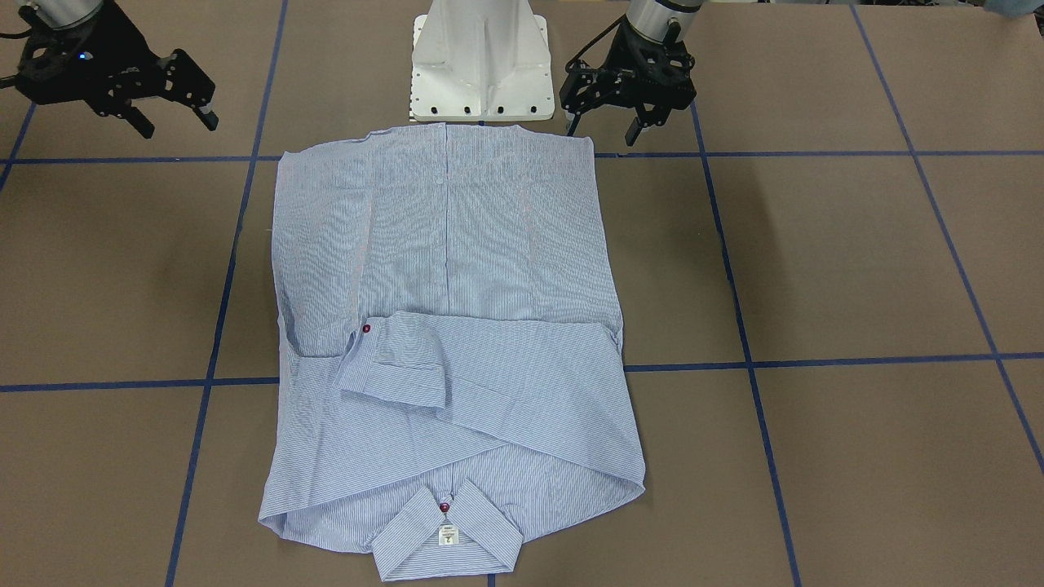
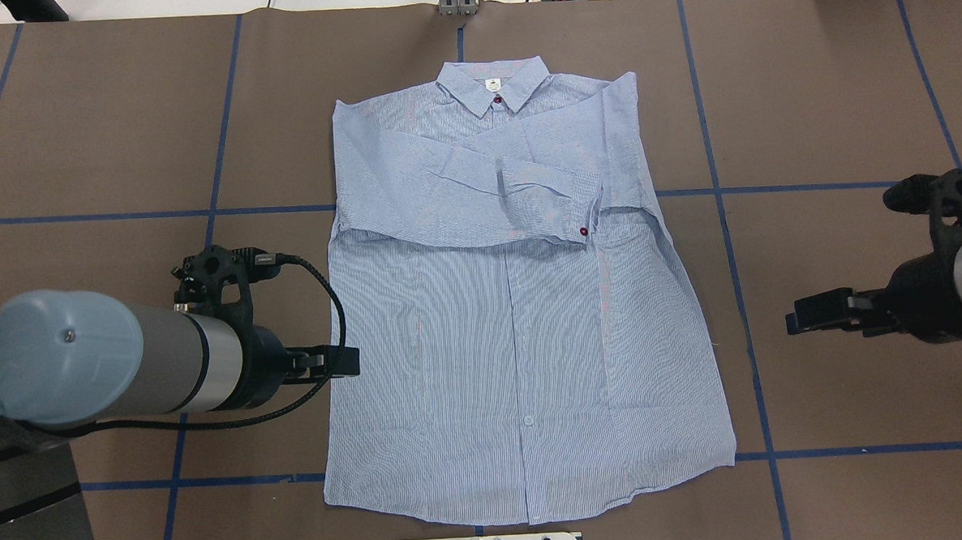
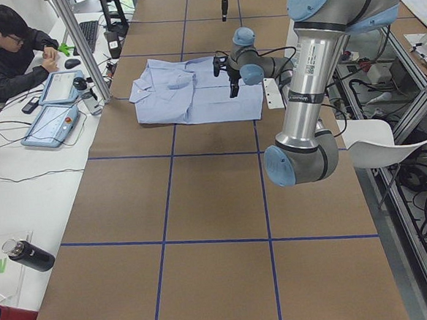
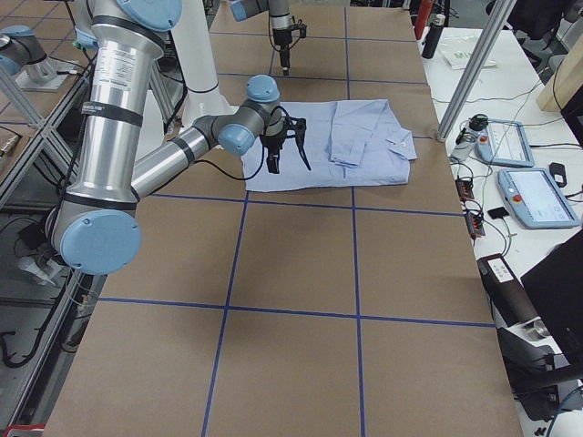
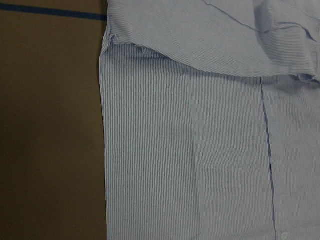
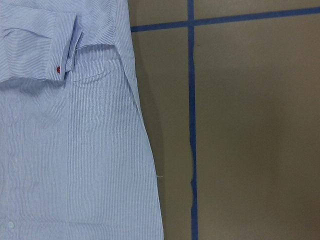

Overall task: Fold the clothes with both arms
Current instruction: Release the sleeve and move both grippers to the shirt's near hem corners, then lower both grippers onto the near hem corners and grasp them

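Front-facing: one striped shirt lies flat on the taped table, long axis running collar-outward, hem at the white pedestal. The two grippers, left gripper and right gripper, flank the hem, fingers spread, empty. Overhead: sleeves cross the chest. Left side: one seated person beside the table.

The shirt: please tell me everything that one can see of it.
The shirt is light blue with fine white stripes, seemingly thin woven cloth. It lies flat, front up and buttoned, on the brown table, collar away from the robot. Both sleeves are folded across the chest; one cuff shows a dark red button. A white label sits inside the collar. The open left hand and right hand do not hold it.
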You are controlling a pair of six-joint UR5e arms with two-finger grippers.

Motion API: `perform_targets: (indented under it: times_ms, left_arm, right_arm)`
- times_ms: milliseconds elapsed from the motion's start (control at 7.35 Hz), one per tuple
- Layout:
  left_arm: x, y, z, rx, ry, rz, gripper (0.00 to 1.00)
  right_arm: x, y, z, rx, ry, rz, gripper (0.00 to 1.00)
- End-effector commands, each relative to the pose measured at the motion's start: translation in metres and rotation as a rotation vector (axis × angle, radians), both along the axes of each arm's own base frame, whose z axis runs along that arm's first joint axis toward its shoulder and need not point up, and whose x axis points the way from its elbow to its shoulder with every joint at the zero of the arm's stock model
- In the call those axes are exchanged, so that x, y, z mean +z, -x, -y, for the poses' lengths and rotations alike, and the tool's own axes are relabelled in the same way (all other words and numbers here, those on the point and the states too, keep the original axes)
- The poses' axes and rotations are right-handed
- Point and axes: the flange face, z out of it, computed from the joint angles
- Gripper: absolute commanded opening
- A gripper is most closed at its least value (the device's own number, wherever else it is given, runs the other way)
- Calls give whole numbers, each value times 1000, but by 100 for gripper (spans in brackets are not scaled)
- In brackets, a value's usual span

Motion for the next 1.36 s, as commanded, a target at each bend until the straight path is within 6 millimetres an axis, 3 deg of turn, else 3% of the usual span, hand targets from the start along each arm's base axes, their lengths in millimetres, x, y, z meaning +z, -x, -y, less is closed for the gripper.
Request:
perform_targets:
  times_ms: [0,272,544,952,1224]
  left_arm:
    - [24,-13,-27,-17,40,1,100]
    - [53,-30,-41,-58,112,27,100]
    - [81,-63,-50,-79,188,19,96]
    - [85,-77,-64,-47,192,31,68]
    - [86,-82,-75,-26,191,36,63]
  right_arm:
    - [1,59,-43,69,-15,-59,100]
    - [3,86,-65,103,-64,-82,100]
    - [6,90,-65,109,-72,-90,100]
    - [5,90,-65,109,-73,-86,100]
    - [5,90,-65,109,-73,-86,100]
